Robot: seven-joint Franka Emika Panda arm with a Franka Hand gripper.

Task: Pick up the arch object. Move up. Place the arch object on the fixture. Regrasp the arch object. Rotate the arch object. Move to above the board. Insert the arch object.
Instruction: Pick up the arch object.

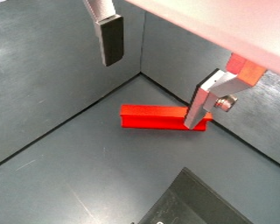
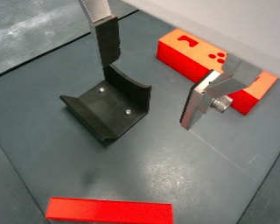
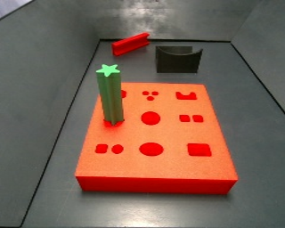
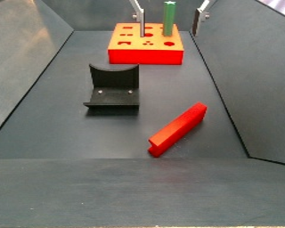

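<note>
The slim red arch object [image 4: 178, 129] lies flat on the floor, unheld; the gripper [image 2: 149, 77] hangs above, jaws wide and empty, ready to descend.

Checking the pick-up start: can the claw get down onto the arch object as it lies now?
Probably yes. The arch object lies flat on bare floor, apart from the fixture and the board. The claw hangs open above the floor, holding nothing.
</note>
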